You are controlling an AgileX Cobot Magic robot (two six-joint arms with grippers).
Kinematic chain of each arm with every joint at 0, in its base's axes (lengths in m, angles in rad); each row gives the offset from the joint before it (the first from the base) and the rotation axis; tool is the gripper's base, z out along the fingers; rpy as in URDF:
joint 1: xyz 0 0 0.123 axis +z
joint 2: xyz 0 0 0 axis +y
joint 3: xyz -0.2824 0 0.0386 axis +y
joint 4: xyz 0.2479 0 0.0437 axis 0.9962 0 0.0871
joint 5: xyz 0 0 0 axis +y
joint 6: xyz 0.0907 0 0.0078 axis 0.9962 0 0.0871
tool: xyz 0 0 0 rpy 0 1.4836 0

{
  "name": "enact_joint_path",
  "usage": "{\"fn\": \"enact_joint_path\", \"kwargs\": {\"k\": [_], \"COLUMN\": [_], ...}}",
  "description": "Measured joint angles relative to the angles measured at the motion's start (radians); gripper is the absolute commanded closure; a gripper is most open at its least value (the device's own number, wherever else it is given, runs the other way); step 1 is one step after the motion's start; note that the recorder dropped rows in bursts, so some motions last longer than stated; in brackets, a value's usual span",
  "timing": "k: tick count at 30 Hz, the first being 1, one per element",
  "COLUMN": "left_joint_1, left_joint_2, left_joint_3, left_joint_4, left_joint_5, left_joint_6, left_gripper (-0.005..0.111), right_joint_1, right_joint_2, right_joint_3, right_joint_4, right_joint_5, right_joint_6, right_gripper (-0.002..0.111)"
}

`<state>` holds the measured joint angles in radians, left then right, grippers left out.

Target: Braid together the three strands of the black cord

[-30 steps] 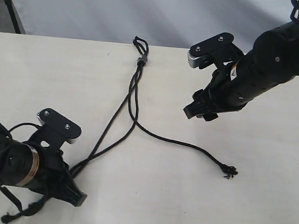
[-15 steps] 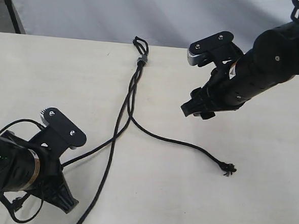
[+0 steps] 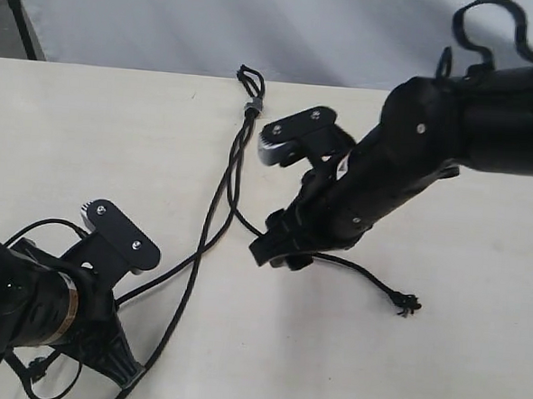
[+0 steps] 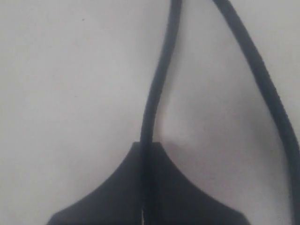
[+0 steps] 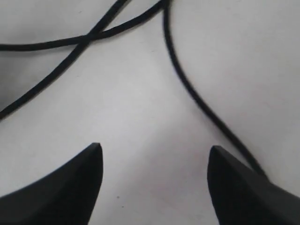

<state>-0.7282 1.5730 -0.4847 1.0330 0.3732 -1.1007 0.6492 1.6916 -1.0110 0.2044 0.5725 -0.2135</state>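
Left fingers (image 4: pixel 117 197) stay clamped on one strand (image 4: pixel 152 93) at the counter's (image 3: pixel 89 134) near-left, while the open right fingers (image 5: pixel 79 187) have just swung down beside the free third strand (image 3: pixel 357 267) of the black cord (image 3: pixel 235 161), so the next crossover looks set up.

The black left arm (image 3: pixel 15 315) sits low at the lower left of the exterior view, a brass-coloured band (image 3: pixel 63 306) round its wrist. It tilts down, so the left gripper (image 3: pixel 127 370) points at the pale surface (image 3: pixel 89 134), jaws pressed together on one thin black woven strand (image 4: pixel 157 89). The black right arm (image 3: pixel 451 138) reaches in from the right across the middle, slanting downward. The right gripper (image 5: pixel 154 159) hangs close over the surface, jaws spread wide, holding nothing.
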Motion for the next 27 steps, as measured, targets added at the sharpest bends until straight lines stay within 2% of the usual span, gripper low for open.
{"fn": "enact_joint_path", "kwargs": {"k": [3,12,17,27], "left_joint_1": [0.000,0.000,0.000,0.000], "left_joint_2": [0.000,0.000,0.000,0.000], "left_joint_3": [0.000,0.000,0.000,0.000], "left_joint_4": [0.002,0.002,0.002,0.029], "left_joint_5": [-0.003,-0.027,-0.029,0.077], "left_joint_6": [0.000,0.002,0.002,-0.069], "left_gripper": [0.107,0.107,0.107,0.107], "right_joint_1": [0.057,0.071,0.155,0.191], "right_joint_2": [0.047,0.057,0.064,0.155], "right_joint_3": [0.000,0.000,0.000,0.000], "right_joint_4": [0.007,0.046,0.050,0.061], "right_joint_5": [0.001,-0.014,-0.062,-0.164], "right_joint_6": [-0.004,-0.006,-0.006,0.032], "right_gripper": [0.047,0.047,0.047,0.047]}}
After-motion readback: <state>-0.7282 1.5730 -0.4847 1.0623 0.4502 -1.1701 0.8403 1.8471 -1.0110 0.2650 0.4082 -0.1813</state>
